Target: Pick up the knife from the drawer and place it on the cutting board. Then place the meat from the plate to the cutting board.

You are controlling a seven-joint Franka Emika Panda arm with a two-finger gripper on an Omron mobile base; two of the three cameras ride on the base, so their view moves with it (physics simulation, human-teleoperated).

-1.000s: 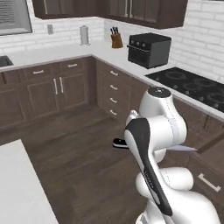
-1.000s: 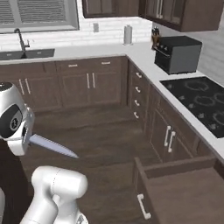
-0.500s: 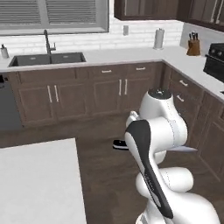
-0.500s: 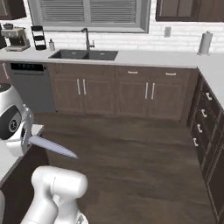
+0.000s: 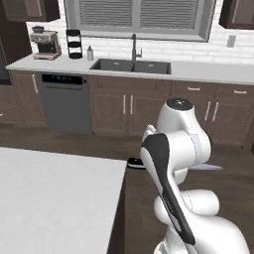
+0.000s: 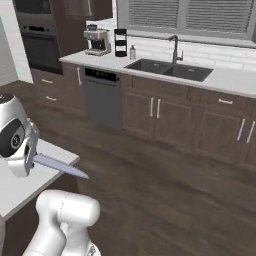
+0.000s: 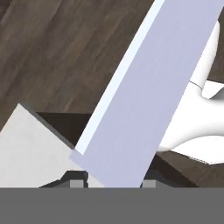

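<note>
My gripper [image 7: 113,182] is shut on the knife, whose wide silver-grey blade [image 7: 148,87] runs up and away from the fingertips [image 7: 78,183]. From the right base view the blade [image 6: 61,167] sticks out to the right of the hand [image 6: 22,150], level over the island's corner. In the left base view the black handle end [image 5: 135,162] shows left of my arm and the blade tip [image 5: 212,167] right of it. The drawer, the cutting board, the plate and the meat are out of view.
A white island counter [image 5: 49,198] lies close at the lower left. Across the wood floor stands a counter run with a sink [image 5: 131,65], a dishwasher [image 5: 67,101] and a coffee machine [image 5: 43,43]. A wall oven [image 6: 40,45] stands at the far left.
The whole scene has swung as the base turned: the stove corner and drawers left view, and the sink wall and island came in. The knife stays held the same way.
</note>
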